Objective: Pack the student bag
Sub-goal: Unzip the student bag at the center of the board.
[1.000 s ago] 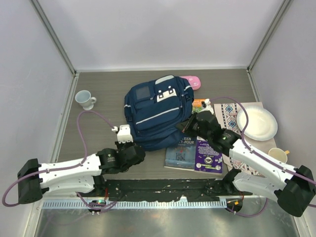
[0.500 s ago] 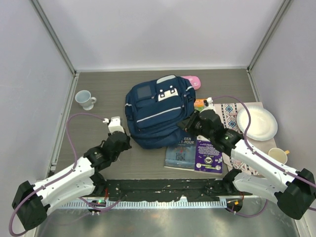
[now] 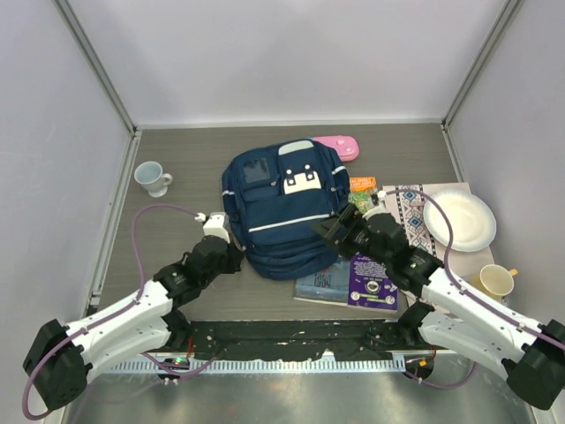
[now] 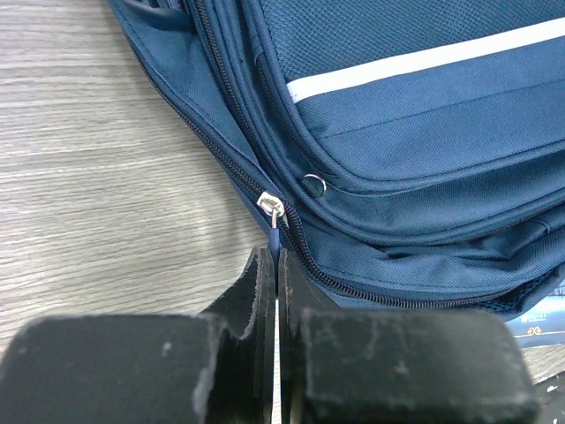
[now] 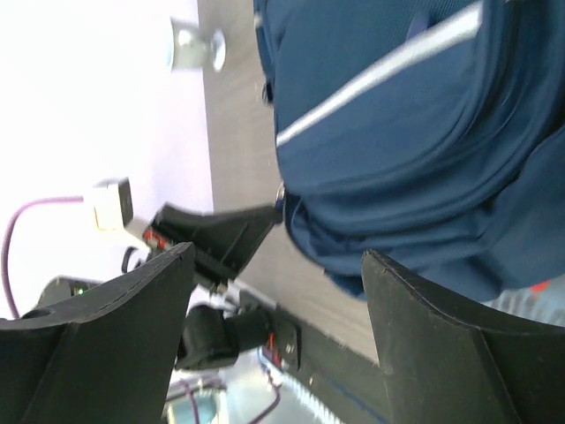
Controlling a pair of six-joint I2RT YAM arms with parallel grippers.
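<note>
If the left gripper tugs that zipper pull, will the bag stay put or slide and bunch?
Probably bunches: the bag is soft fabric, creased around the zipper pull. It may also slide, lying loose on the smooth table. The right gripper is open, not gripping it, so bracing would likely help.

Left arm (image 3: 124,314) lies low, reaching from lower left of top view toward centre, wrist slanted down. Left gripper (image 3: 231,256) has fingers (image 4: 261,283) pressed flat together, pinching zipper pull (image 4: 279,233) at lower centre of wrist view. Right arm (image 3: 468,296) angles from lower right up to centre. Right gripper (image 3: 328,231) has fingers (image 5: 132,300) spread wide, gripping nothing.
</note>
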